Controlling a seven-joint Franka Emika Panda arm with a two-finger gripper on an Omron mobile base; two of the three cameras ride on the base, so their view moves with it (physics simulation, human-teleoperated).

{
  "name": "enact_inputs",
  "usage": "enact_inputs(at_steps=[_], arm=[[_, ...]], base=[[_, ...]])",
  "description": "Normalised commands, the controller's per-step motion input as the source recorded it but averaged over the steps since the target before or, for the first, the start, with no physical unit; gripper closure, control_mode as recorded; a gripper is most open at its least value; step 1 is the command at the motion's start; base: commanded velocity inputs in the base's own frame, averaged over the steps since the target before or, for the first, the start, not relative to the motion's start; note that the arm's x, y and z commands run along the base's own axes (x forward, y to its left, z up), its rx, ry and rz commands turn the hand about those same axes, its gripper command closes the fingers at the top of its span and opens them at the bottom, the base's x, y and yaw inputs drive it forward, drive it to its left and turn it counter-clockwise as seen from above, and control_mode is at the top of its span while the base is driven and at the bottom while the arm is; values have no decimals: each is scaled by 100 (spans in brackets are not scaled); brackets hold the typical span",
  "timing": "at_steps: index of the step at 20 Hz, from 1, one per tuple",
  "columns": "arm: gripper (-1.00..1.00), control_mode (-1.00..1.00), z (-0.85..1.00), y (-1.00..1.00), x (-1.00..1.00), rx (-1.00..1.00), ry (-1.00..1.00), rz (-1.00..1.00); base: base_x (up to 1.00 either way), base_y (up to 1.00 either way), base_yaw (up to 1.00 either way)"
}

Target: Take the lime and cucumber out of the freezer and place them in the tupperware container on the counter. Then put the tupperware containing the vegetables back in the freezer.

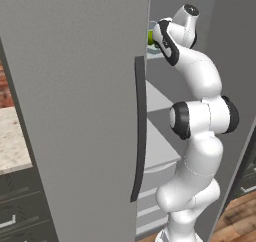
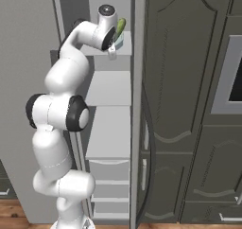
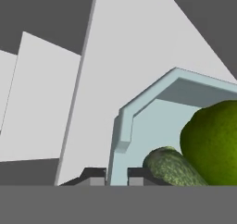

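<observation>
Hand view, lower centre: fingers (image 3: pixel 115 177) pinch the container (image 3: pixel 139 126) rim; lime (image 3: pixel 213 144) and cucumber (image 3: pixel 171 167) could spill if tilted.

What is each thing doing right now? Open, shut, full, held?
freezer: door open, pale shelves showing.
tupperware container: up at the top shelf, rim pinched by the gripper, lime and cucumber inside.
lime: lying in the container.
cucumber: lying in the container beside the lime.
gripper: shut on the container's rim.
</observation>
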Motion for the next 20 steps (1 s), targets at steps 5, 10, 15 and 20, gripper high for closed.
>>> enact_inputs(at_steps=[5,10,15,20], arm=[[100,-100,-12,0,12,0,0,1],[-100,-100,-12,1,5,0,0,0],[-100,-100,-11,2,6,0,0,0],[-100,-100,-10,0,4,0,-1,0]], base=[[0,0,0],[0,0,0],[0,0,0],[0,0,0]])
